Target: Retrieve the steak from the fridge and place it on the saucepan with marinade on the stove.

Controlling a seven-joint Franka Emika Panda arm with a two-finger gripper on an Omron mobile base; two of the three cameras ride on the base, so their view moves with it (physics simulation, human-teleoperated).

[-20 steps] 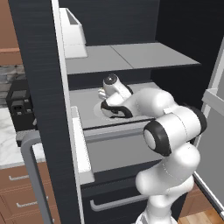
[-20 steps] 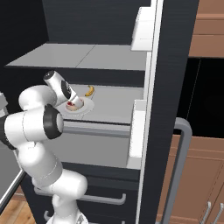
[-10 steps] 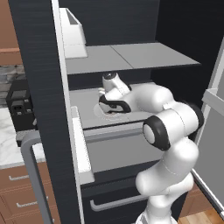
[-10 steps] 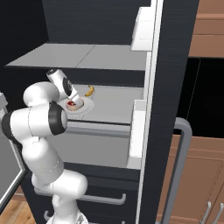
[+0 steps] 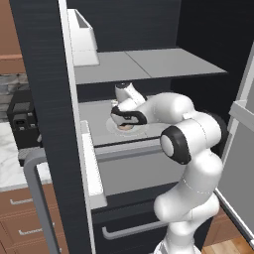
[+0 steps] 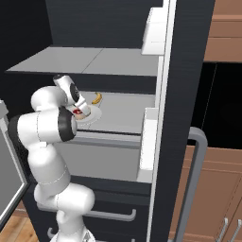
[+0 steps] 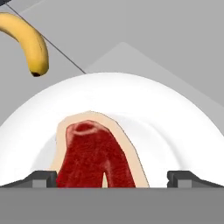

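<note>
two dark tips of the pincer (image 7: 112, 177) peek up at the bottom of the hand view, far apart, one on each side of the steak (image 7: 94, 157), so the pincer is spread wide and pinches nothing. the near end of the steak is cut off at the bottom there. in the left base view the hand covers most of the steak, and just a small pale bit shows under it.

the steak lies on a white plate (image 7: 175, 127) on a grey shelf (image 6: 123, 113) inside the black fridge (image 5: 44, 99). a yellow banana (image 7: 30, 41) lies on the shelf just beside the plate. the fridge doors stand open. brown drawers (image 5: 20, 228) and a pale table (image 5: 10, 163) sit off to the left.

since a moment ago the hand has come lower and closer over the plate, and the arm has bent more. the plate, steak and banana have stayed where they were.
</note>
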